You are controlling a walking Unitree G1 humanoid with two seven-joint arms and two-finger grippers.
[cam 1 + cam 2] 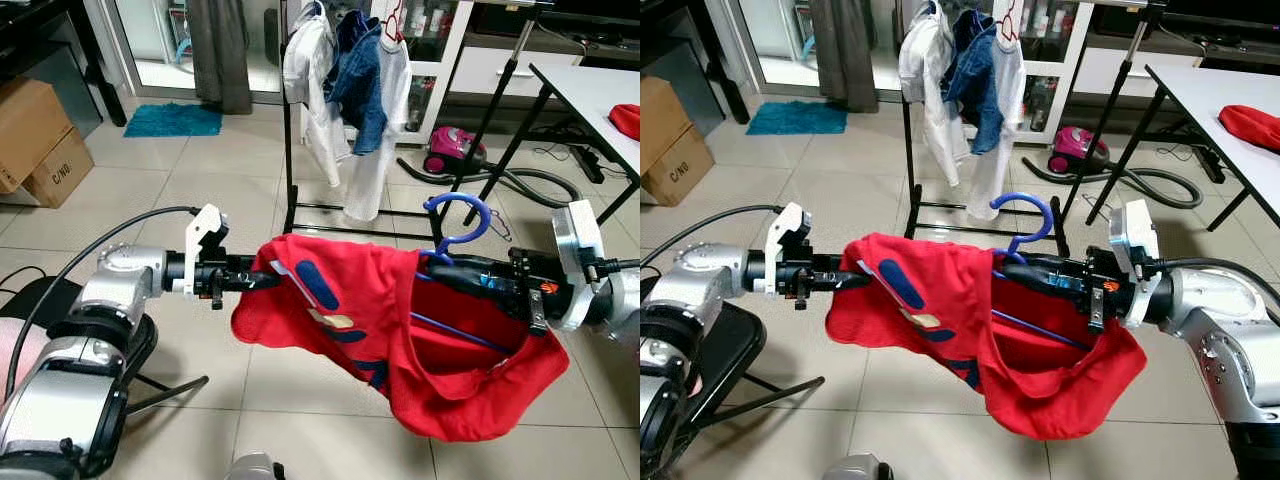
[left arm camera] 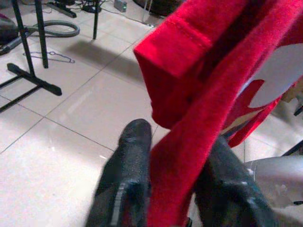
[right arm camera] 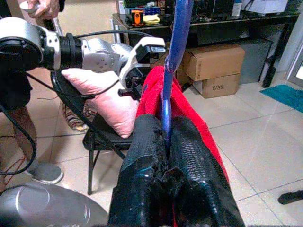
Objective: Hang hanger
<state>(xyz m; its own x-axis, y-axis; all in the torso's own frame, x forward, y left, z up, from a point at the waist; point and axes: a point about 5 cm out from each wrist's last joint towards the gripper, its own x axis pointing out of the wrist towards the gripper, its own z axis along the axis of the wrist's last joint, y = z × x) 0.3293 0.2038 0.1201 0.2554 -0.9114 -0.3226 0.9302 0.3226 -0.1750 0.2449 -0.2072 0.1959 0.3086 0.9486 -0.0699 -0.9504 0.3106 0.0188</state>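
Holding the blue plastic hanger (image 1: pixel 455 225) at centre right, we clamp our right gripper (image 3: pixel 165 142) jaws on its neck, hook curling upward, bar slanting to lower right inside the red T-shirt (image 1: pixel 400 330). Our left gripper (image 2: pixel 173 156) pinches the shirt's edge at centre left.

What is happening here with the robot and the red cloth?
The robot holds a red T-shirt up between its arms. The left gripper pinches one edge of the shirt, and the right gripper is shut on a blue hanger partly inside it. The clothes rack stands ahead; the red T-shirt is not hung yet.
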